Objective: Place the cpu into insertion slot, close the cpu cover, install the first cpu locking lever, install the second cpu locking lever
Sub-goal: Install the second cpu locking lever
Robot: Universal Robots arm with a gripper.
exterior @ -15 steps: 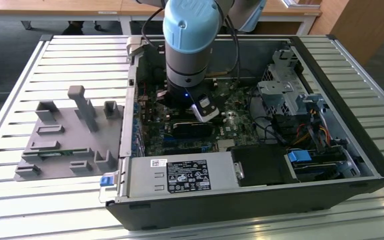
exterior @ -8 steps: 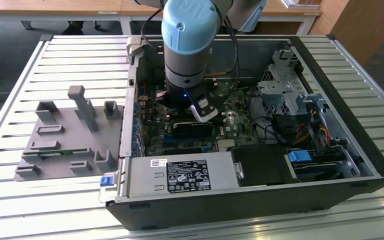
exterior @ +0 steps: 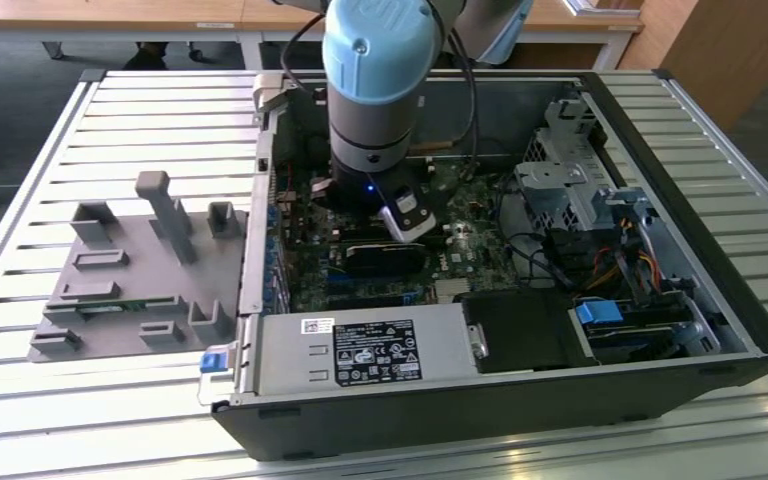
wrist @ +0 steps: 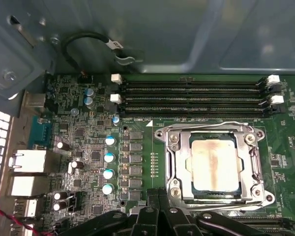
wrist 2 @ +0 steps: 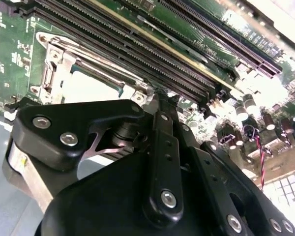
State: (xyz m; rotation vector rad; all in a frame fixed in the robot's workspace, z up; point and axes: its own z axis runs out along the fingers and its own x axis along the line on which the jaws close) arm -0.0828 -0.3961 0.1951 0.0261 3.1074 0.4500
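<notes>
In the first wrist view the cpu point(wrist: 215, 164), a silver-grey square, lies in the insertion slot, which is hidden beneath it. The cpu cover point(wrist: 176, 167), a silver metal frame, is down flat around the chip. One thin wire locking lever point(wrist: 206, 123) runs along the frame's edge by the memory slots. A second locking lever point(wrist: 221, 202) runs along the opposite edge. My gripper point(wrist: 158, 197) is just off the socket's corner, black fingers pressed together with nothing between them. The second wrist view has the gripper point(wrist 2: 160, 105) beside the cpu point(wrist 2: 91, 88).
The arm reaches down into an open computer case point(exterior: 678, 250) on a slatted table. Long memory slots point(wrist: 191, 98) run beside the socket. Capacitors point(wrist: 109, 164) and rear ports point(wrist: 29, 162) stand nearby. A grey fixture point(exterior: 131, 280) sits at the exterior view's left, and a power supply point(exterior: 357, 350) lies in front.
</notes>
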